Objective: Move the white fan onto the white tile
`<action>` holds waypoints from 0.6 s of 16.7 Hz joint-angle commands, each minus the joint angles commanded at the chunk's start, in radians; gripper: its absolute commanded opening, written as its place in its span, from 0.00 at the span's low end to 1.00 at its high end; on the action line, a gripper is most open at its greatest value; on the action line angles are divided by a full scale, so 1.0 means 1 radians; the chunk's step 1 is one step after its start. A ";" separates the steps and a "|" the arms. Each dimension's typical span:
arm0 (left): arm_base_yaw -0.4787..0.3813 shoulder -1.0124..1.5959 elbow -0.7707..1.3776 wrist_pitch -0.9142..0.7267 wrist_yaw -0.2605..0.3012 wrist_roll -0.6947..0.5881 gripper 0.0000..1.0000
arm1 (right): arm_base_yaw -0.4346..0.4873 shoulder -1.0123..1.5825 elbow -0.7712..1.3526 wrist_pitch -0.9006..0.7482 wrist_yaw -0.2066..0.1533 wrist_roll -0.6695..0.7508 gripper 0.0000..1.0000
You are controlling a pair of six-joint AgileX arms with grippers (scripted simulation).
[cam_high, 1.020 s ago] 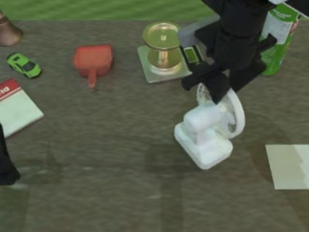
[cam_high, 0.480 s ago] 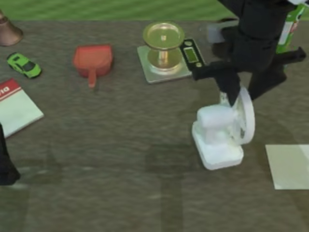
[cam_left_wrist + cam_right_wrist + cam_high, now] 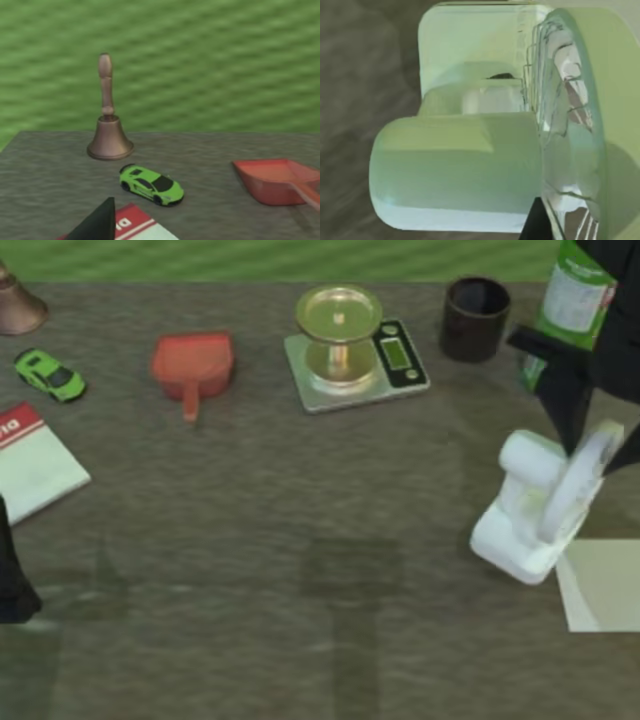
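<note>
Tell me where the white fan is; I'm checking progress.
The white fan sits at the top view's right side, held by the right gripper, overlapping the white tile's left edge.

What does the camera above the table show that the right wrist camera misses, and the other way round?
Only the top view shows the kitchen scale, red scoop, green toy car, dark cup and the right tool gripping the fan's head. Only the right wrist view shows the grille wires up close. Both share the white fan and part of the white tile.

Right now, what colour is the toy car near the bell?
Bright green with dark windows; the toy car shows best in the left wrist view.
</note>
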 joint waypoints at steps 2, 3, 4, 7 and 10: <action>0.000 0.000 0.000 0.000 0.000 0.000 1.00 | -0.039 -0.057 -0.070 0.017 0.000 0.197 0.00; 0.000 0.000 0.000 0.000 0.000 0.000 1.00 | -0.059 -0.084 -0.105 0.025 0.000 0.289 0.00; 0.000 0.000 0.000 0.000 0.000 0.000 1.00 | -0.077 -0.110 -0.138 0.033 0.001 0.376 0.00; 0.000 0.000 0.000 0.000 0.000 0.000 1.00 | -0.124 -0.180 -0.228 0.055 0.001 0.582 0.00; 0.000 0.000 0.000 0.000 0.000 0.000 1.00 | -0.155 -0.226 -0.288 0.070 0.002 0.696 0.00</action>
